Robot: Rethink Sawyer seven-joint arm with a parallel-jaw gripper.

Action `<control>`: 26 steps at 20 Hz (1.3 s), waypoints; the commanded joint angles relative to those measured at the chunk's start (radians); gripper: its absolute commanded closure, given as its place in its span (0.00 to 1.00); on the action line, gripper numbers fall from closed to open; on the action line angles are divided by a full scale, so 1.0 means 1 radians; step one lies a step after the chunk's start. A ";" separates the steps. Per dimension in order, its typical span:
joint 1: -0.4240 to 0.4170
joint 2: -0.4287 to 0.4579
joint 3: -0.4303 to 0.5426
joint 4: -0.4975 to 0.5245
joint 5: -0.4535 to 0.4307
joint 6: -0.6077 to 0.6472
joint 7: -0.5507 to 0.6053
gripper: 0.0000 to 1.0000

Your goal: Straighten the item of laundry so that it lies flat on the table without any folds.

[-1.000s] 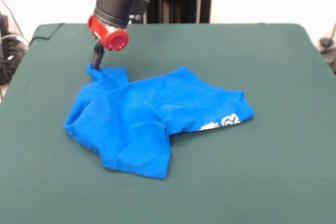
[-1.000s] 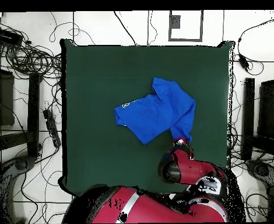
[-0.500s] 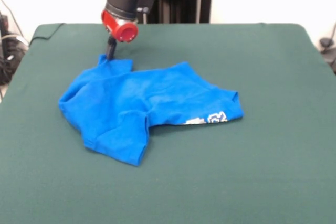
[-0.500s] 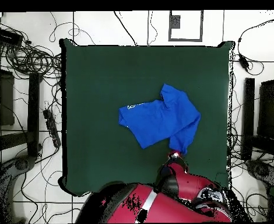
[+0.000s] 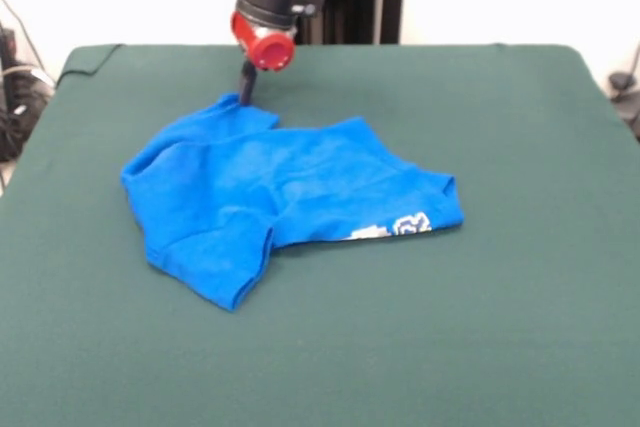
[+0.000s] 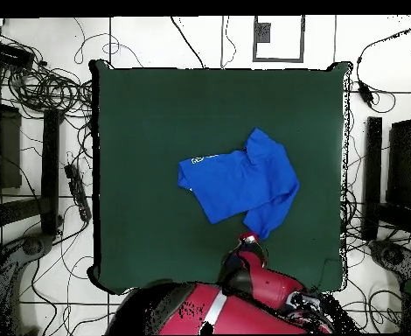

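The black claw is pinched shut on the back edge of the crumpled bright blue T-shirt, near the dark green felt bench's far edge.

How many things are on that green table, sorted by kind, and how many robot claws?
Blue T-shirt: 1
Green table: 1
Robot gripper: 1
Total: 3
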 commanded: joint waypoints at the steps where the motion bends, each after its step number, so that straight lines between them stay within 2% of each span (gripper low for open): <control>1: 0.032 -0.003 0.161 0.087 0.098 0.125 0.169 1.00; 5: -0.019 -0.048 0.188 0.098 0.089 0.200 0.130 1.00; 10: -0.044 -0.160 0.181 0.139 0.081 0.327 0.089 1.00; 15: -0.081 -0.199 0.139 0.128 0.020 0.353 0.028 1.00; 17: -0.110 -0.188 0.112 0.093 -0.023 0.342 -0.014 1.00; 20: -0.186 -0.114 0.119 0.030 -0.111 0.275 -0.065 1.00; 26: -0.242 -0.010 0.155 -0.069 -0.179 0.211 -0.045 1.00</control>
